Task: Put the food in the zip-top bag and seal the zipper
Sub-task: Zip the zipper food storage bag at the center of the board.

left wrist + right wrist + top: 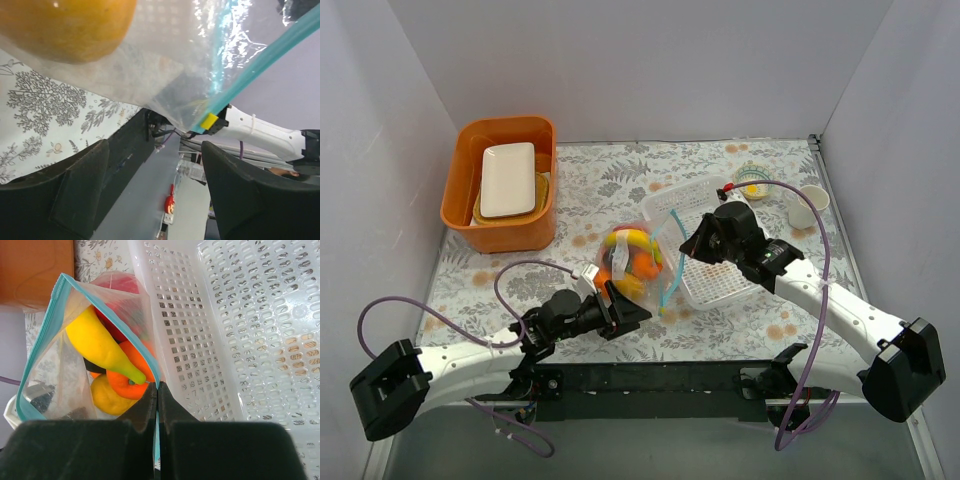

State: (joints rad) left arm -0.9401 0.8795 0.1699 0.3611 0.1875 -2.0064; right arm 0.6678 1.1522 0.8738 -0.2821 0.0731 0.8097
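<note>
The clear zip-top bag (632,262) lies mid-table with the food inside. In the right wrist view I see a banana (102,342), an orange (125,382), a yellow lemon-like piece (107,399) and a red piece (119,284) in the bag (60,365). My right gripper (157,390) is shut on the light blue zipper (152,362) at the bag's mouth edge; it also shows in the top view (695,245). My left gripper (632,316) is open just below the bag's near corner. Its fingers (75,190) hold nothing; an orange (65,25) and the zipper (260,60) sit above them.
A white perforated basket (715,275) stands right of the bag, beneath my right gripper. An orange bin (460,200) with a white plate (507,178) is at the back left. A white cup (812,203) and a small bowl (752,182) are at the back right.
</note>
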